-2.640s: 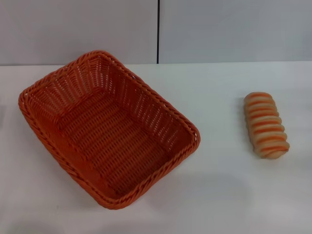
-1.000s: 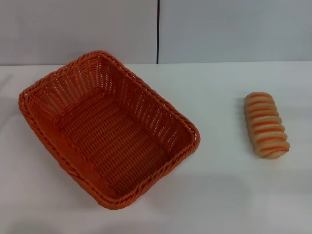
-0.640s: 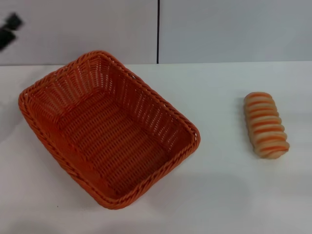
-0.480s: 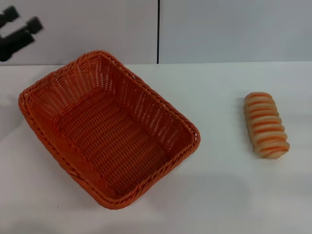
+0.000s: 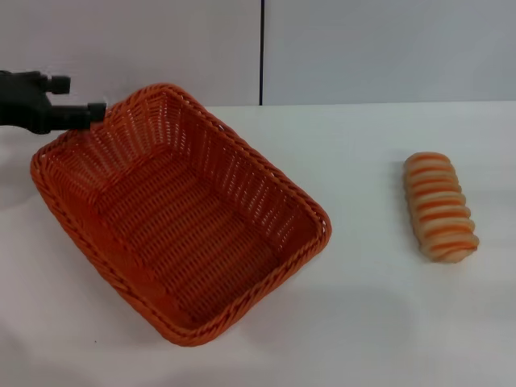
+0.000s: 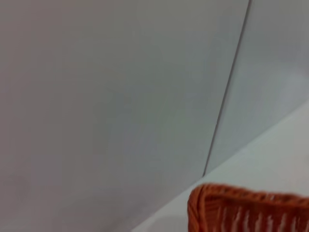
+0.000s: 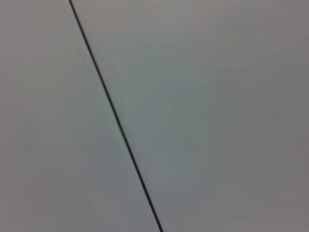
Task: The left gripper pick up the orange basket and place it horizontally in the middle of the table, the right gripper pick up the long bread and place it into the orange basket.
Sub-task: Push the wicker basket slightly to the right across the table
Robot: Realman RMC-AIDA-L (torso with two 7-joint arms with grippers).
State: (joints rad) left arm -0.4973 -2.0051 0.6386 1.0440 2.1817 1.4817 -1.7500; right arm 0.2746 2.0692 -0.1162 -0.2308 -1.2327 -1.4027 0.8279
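The large rectangular orange woven basket is sitting askew on the plain white bench, empty. The black left claw, fingers spread apart, is hovering at its far left corner. The striped oblong bread loaf is lying well apart, bare bench between.

The large rectangular orange woven basket sits on the plain white tabletop at about nine o'clock, skewed diagonally. The striped oblong loaf of bread lies well apart at three o'clock. The black jointed-finger left gripper hangs at ten o'clock, seemingly just beside the basket's far-left rim.
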